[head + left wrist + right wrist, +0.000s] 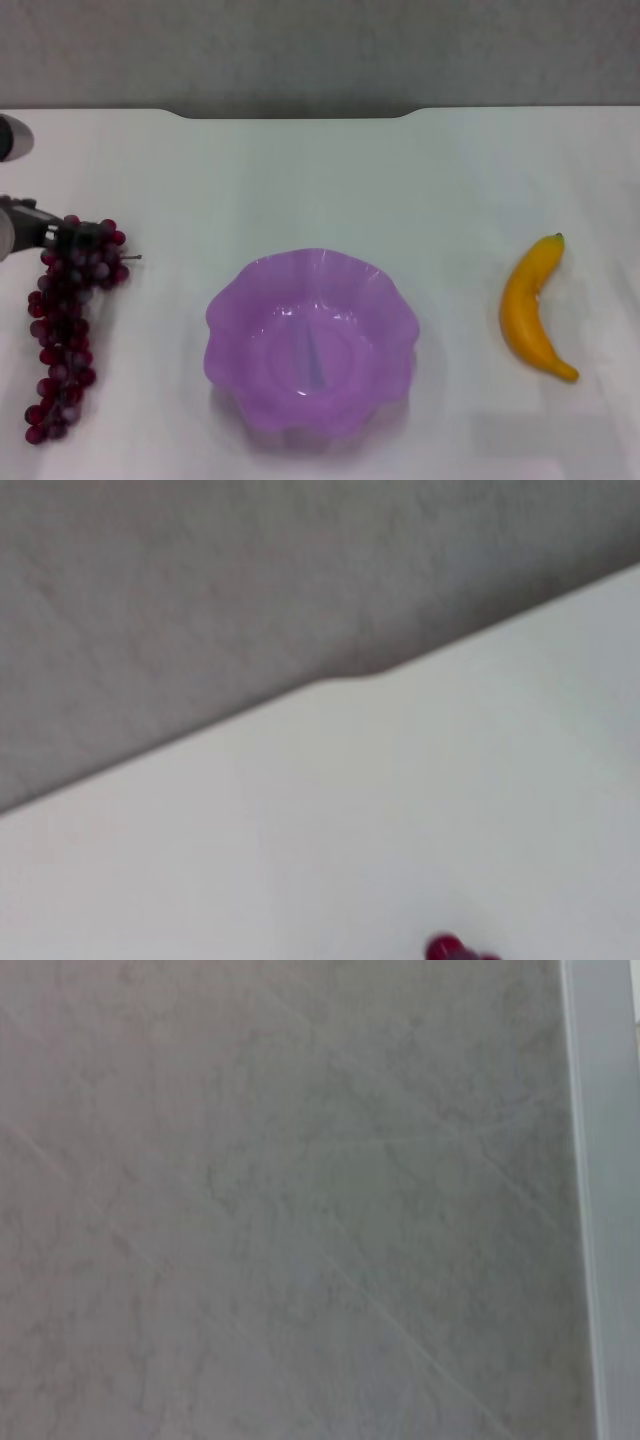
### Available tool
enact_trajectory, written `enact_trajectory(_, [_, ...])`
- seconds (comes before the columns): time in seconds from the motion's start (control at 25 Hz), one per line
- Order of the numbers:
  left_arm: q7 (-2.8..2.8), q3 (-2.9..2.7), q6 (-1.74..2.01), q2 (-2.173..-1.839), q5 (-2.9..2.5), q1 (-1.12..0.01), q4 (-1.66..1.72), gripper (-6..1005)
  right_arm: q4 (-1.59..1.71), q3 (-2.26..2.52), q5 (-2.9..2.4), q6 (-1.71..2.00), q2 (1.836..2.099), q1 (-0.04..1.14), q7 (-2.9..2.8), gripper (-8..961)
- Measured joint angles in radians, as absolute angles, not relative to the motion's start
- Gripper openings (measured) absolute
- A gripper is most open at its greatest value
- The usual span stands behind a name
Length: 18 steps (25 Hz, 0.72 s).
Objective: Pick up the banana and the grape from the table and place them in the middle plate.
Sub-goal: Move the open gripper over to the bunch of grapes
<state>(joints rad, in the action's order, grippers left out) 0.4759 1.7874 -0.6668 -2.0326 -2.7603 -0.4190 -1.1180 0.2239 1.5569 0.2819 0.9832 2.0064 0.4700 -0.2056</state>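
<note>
The grape [62, 330] is a long dark red bunch lying on the white table [320, 180] at the far left, running toward the front edge. My left gripper [52, 236] comes in from the left edge and sits at the bunch's far end, well above the top grapes. A couple of grapes [446, 948] peek in at the edge of the left wrist view. The middle plate [235, 300], a translucent purple scalloped dish, stands empty at the centre. The banana [530, 305] lies at the right, stem tip pointing away. My right gripper is out of view.
The table's far edge has a shallow notch [290, 113] with grey floor [320, 50] beyond. The right wrist view shows only grey floor [280, 1200] and a pale strip of table edge [615, 1200].
</note>
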Motion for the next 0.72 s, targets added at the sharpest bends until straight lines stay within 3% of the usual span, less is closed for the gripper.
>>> enact_trajectory(0.72, [0.352,1.783,-0.725,-2.032,-2.857,-0.442,-1.059,890,0.225,1.557,0.279,0.983,2.008,0.477,-0.205,906])
